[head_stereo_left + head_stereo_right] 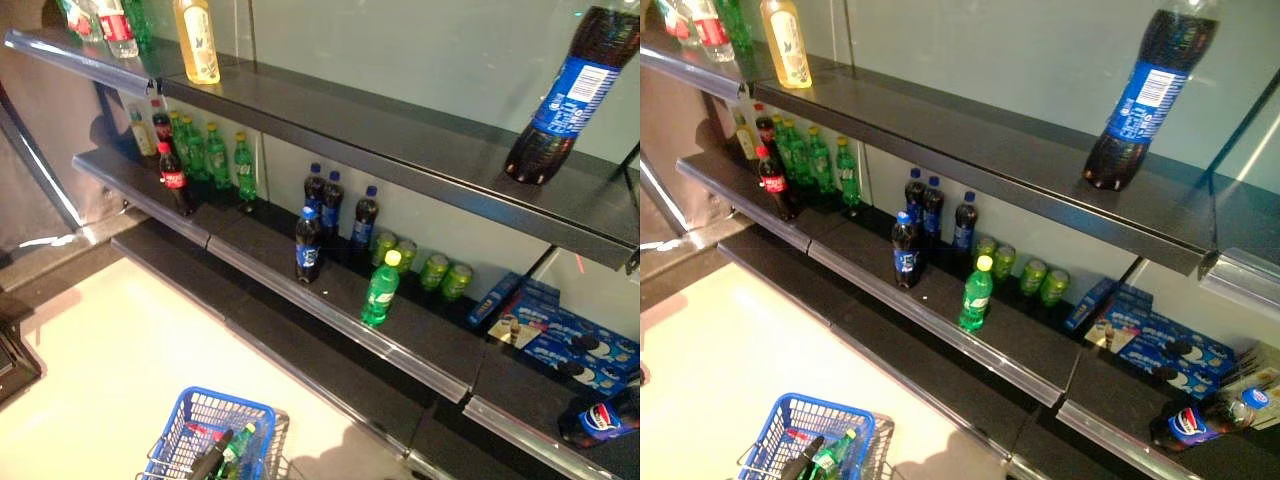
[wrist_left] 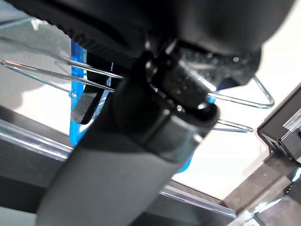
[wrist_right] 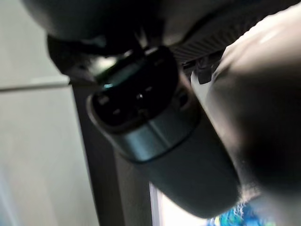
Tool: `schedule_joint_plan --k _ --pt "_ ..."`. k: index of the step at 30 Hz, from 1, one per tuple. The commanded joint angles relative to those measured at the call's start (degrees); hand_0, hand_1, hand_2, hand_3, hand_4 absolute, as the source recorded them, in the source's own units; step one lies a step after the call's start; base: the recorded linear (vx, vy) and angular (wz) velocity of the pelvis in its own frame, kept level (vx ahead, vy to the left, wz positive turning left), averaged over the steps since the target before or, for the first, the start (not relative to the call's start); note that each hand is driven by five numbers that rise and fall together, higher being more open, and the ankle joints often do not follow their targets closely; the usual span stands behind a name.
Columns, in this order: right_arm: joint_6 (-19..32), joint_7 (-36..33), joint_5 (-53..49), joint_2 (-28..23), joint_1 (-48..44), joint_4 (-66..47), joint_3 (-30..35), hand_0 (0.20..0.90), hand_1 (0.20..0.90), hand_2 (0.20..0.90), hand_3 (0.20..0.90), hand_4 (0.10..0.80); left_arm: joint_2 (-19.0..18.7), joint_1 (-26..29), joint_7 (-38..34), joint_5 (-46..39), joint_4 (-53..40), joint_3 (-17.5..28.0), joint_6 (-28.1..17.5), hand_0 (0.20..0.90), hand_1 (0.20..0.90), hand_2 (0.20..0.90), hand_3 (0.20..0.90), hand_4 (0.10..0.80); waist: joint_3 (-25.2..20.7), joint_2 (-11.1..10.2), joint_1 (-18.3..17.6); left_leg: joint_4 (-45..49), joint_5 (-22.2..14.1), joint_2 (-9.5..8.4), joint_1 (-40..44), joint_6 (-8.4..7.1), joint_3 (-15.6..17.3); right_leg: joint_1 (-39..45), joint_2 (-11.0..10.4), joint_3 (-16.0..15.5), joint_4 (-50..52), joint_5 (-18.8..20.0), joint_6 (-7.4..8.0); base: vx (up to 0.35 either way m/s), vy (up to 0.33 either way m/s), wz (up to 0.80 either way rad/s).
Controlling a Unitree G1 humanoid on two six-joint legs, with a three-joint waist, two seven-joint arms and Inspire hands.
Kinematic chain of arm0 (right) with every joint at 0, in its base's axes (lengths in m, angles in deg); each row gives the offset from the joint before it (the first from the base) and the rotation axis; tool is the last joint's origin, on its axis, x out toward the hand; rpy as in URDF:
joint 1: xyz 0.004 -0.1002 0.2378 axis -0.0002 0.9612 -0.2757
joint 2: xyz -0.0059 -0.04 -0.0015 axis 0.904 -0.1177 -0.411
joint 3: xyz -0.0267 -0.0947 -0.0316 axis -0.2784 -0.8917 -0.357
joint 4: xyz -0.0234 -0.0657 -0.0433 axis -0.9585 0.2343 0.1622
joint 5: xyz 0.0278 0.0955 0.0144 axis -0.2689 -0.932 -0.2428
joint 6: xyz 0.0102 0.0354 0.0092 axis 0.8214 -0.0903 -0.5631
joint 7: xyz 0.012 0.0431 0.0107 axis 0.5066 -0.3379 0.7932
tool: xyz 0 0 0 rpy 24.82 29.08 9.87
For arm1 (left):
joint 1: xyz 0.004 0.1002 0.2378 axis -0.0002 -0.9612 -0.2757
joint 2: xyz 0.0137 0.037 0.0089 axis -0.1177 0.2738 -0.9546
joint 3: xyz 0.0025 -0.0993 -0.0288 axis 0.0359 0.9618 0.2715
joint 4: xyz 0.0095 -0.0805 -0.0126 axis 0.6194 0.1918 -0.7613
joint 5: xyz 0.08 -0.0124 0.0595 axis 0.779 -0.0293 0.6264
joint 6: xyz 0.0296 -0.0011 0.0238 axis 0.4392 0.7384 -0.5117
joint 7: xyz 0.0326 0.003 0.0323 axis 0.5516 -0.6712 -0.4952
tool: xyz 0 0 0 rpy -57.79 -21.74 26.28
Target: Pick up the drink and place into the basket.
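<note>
- Blue basket point(image 1: 215, 430) at 6 o'clock, already w/ green bottle point(image 1: 830, 455) inside.
- Left hand point(image 2: 141, 94) clamped on wire handle point(image 2: 244, 92), prob. carrying.
- Right hand point(image 3: 150, 127): fingers unseen, can't tell.
- Next drink unpicked; green bottle on mid shelf point(image 1: 381, 288) nearest, approx 5 o'clock.

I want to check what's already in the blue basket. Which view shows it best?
The right eye view: the basket shows most of its rim, with bottles inside. The left eye view crops it about the same. The left wrist view shows only a blue wall and wire handles; the right wrist view, a blue scrap.
</note>
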Motion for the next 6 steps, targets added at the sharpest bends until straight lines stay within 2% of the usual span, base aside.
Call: schedule_joint_plan --k 1,4,6 --pt "4.71 -8.48 8.25 -1.16 -2.69 2.67 0.82 0.9 0.9 0.9 0.9 0.8 -0.09 2.25 2.14 4.35 -0.17 -1.24 -3.45 0.3 0.3 0.3 0.2 0.1 2.25 1.71 0.26 0.76 -2.22 2.56 3.47 0.3 1.53 -4.02 -4.49 -2.26 -0.1 8.25 1.66 -0.028 -0.005 -0.2" --pt "2.9 -11.33 8.75 -0.96 -2.66 3.47 0.84 0.9 0.9 0.9 0.9 0.8 0.53 2.69 1.54 3.22 -0.31 -1.78 -3.7 0.3 0.3 0.3 0.2 0.1 2.3 1.94 -0.13 0.79 -2.41 2.64 3.7 0.31 1.72 -3.92 -4.37 -1.96 -0.1 8.11 1.53 -0.023 -0.003 -0.25" --pt "2.89 -11.91 8.86 -0.87 -2.73 3.62 0.81 0.9 0.9 0.9 0.9 0.8 0.82 2.96 1.03 2.86 -0.57 -2.04 -3.94 0.3 0.3 0.3 0.2 0.1 2.44 2.08 -0.25 0.72 -2.52 2.68 3.89 0.31 1.71 -3.82 -4.33 -1.97 -0.1 8.03 1.45 -0.013 -0.001 -0.03"
